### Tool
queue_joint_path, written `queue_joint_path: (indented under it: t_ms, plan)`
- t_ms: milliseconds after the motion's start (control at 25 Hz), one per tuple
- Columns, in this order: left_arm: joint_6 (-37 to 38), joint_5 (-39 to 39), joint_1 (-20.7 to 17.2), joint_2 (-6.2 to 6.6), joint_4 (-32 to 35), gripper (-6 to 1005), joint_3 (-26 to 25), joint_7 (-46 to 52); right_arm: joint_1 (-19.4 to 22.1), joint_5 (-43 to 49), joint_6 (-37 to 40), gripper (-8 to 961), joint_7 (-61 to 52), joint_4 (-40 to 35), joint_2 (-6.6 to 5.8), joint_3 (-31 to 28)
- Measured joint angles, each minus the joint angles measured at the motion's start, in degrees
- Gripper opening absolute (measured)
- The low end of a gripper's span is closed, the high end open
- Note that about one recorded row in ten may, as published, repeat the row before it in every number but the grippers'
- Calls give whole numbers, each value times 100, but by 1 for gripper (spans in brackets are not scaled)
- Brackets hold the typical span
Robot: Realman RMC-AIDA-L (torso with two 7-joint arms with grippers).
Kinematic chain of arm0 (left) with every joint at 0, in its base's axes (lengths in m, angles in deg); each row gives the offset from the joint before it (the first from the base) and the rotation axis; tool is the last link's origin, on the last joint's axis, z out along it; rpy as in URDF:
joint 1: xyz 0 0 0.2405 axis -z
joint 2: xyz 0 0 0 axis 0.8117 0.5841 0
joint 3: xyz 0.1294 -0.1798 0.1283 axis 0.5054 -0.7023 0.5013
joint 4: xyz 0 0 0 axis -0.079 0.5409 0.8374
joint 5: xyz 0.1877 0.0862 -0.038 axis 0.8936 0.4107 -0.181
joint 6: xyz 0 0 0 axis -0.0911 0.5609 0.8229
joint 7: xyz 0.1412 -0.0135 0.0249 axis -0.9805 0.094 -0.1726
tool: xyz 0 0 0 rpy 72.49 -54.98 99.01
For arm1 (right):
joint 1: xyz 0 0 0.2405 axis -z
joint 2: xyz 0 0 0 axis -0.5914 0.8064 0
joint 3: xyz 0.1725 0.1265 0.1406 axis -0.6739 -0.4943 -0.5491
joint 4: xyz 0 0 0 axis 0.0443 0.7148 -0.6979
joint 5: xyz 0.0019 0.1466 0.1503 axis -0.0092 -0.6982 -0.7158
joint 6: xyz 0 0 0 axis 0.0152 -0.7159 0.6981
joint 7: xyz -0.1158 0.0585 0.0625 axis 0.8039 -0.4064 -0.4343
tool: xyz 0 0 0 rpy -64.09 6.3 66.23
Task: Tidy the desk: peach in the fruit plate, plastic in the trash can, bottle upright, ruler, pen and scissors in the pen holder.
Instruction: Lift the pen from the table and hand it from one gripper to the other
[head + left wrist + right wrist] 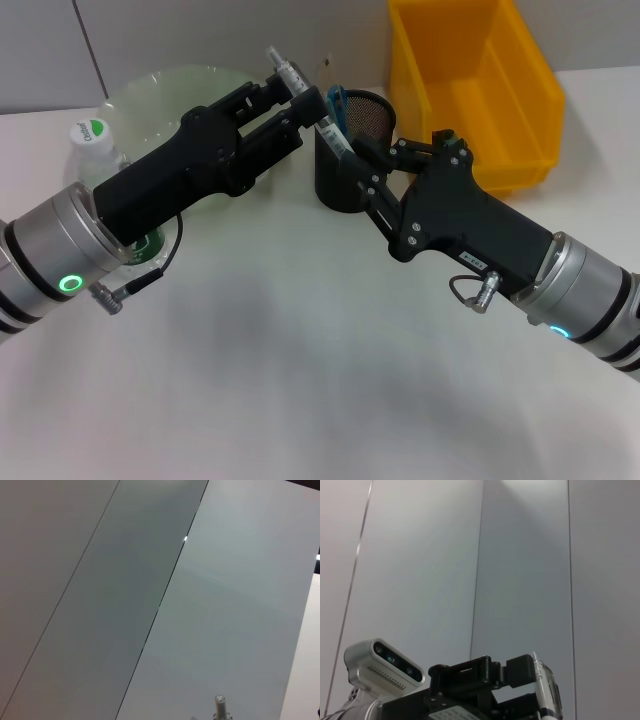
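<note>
Together, both grippers meet at a pen above the pen holder.

Left gripper [300,95] has its jaws closing on the pen [305,98], held slanted over the black mesh pen holder [345,180]; right gripper [352,165] reaches the pen's lower end, its jaws' state unclear. Blue scissors [337,103] stand in the holder. Bottle [92,145] stands upright beside the green plate [165,95]; yellow bin [470,90] sits behind on the worktop [300,380].

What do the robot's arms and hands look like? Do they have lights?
Yes! Both arms are shiny silver tubes with black bands, and each has a glowing ring light, green on the left and blue on the right. The left end effector and right end effector are chunky black blocks with jointed black fingers. A thin black cable with a silver plug hangs near each wrist.
</note>
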Motion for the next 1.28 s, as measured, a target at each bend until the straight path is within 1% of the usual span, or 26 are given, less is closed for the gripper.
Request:
queue_joint_path:
  t_ms: [320, 680, 880, 1280]
  plan:
    - [-17, 7, 35, 0, 0, 461, 7, -52, 0, 2, 0, 125, 2, 11, 0, 3]
    - [-40, 10, 59, 0, 0, 432, 16, -136, -18, 11, 0, 125, 2, 46, 0, -1]
    - [-110, 6, 59, 0, 0, 271, 15, -139, -26, 11, 0, 125, 173, 128, 0, -5]
    - [-142, -20, 59, 0, 0, 202, 15, -141, -56, -3, 0, 124, 220, 167, 0, -5]
